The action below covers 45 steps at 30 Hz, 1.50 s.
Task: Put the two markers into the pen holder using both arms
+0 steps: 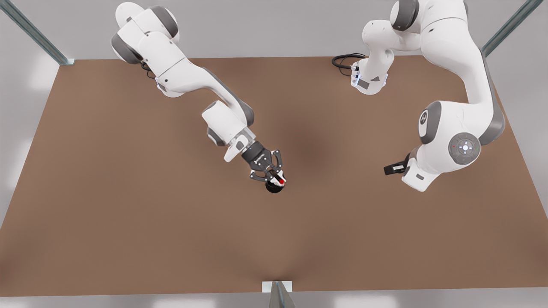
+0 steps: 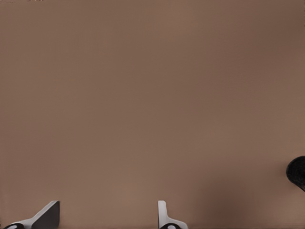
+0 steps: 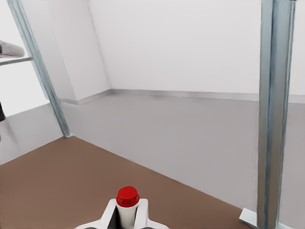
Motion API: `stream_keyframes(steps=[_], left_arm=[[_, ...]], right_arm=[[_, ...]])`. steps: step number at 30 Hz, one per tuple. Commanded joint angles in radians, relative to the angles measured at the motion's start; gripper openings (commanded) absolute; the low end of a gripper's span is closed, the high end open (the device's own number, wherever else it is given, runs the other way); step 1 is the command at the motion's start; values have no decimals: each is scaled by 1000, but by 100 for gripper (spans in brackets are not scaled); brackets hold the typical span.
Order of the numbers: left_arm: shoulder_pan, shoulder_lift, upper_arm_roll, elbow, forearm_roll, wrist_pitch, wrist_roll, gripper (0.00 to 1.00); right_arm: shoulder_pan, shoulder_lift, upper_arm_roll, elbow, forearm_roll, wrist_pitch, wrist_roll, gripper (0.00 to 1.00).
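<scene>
Right gripper (image 1: 274,176) clamps red-capped marker (image 3: 127,202) upright over pen holder (image 1: 273,187); centre, then release. Left gripper (image 2: 107,217) waits, fingers spread, empty.

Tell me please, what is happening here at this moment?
Two robot arms work over a brown table. The right gripper is shut on the red-capped marker and holds it upright directly above the black pen holder, near the middle of the table. The marker has not yet been let go. The left gripper is open with nothing between its fingers; that arm waits at the front view's right, looking down at bare table.
</scene>
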Motion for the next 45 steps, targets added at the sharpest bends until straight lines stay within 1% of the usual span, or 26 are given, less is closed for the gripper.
stream_keyframes(steps=[1, 6, 8, 12, 20, 25, 30, 33, 45], left_arm=[[0, 3, 1, 0, 1, 3, 241, 100], [0, 18, 0, 0, 1, 8, 239, 100], [0, 26, 1, 0, 1, 8, 241, 100], [0, 30, 0, 0, 1, 9, 239, 100], [0, 38, 0, 0, -1, 20, 236, 100], [-1, 38, 0, 0, -1, 20, 235, 100], [-3, 44, 0, 0, -1, 20, 219, 100], [-3, 44, 0, 0, -1, 21, 218, 100], [-6, 53, 0, 0, -1, 21, 195, 100]], right_arm=[[8, 2, 1, 7, -15, 18, -18, 24], [22, 25, -1, 0, -10, 18, -18, 25], [23, 66, -22, 0, -70, 18, -18, 25], [14, 88, -24, -5, -113, 20, -18, 25], [20, 78, -24, -20, -116, 20, -18, 25], [-44, 23, -18, -111, -203, 20, -16, 25], [-34, 26, -16, -118, -202, 20, -16, 25], [-43, 2, -15, -160, -202, 20, -16, 25], [-35, 25, -15, -207, -229, 20, -18, 25]])
